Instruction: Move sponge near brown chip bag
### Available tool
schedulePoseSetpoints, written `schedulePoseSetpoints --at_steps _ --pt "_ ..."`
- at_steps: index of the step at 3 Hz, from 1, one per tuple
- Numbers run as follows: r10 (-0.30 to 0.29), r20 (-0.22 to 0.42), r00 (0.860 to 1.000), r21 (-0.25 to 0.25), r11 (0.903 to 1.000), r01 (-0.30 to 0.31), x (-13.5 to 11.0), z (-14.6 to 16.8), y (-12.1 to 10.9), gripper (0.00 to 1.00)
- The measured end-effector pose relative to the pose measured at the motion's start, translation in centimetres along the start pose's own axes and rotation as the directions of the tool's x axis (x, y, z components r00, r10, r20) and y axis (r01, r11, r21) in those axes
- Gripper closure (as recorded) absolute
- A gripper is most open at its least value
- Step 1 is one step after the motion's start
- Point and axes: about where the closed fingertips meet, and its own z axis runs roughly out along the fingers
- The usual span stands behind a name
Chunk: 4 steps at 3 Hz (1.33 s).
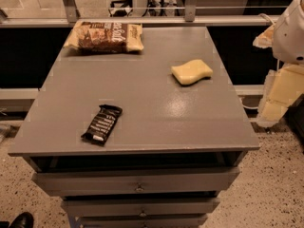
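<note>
The pale yellow sponge (192, 71) lies flat on the right half of the grey table top (142, 99). The brown chip bag (105, 36) lies flat at the table's far left corner, well apart from the sponge. My gripper (280, 91) hangs off the table's right edge at the frame's right side, to the right of the sponge and not touching it. It holds nothing that I can see.
A small black snack bar wrapper (102, 123) lies near the table's front left. The table is a drawer cabinet with drawer fronts (137, 182) below. A railing (142, 18) runs behind it. A shoe (21, 220) shows at the bottom left on the floor.
</note>
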Motion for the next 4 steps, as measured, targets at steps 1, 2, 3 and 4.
schedulePoseSetpoints --at_steps 1,2,3,4 --pt "0.0 0.0 1.0 0.0 1.0 0.0 0.0 0.0 0.0 0.0" --pt "0.023 0.067 0.997 0.04 0.9989 -0.026 -0.4 1.4 -2.3 0.0" --pt "0.062 0.151 0.987 0.056 0.9959 -0.071 -1.2 4.3 -5.7 0.0" --pt "0.13 0.246 0.961 0.052 0.9878 -0.147 -2.1 7.2 -9.8 0.0"
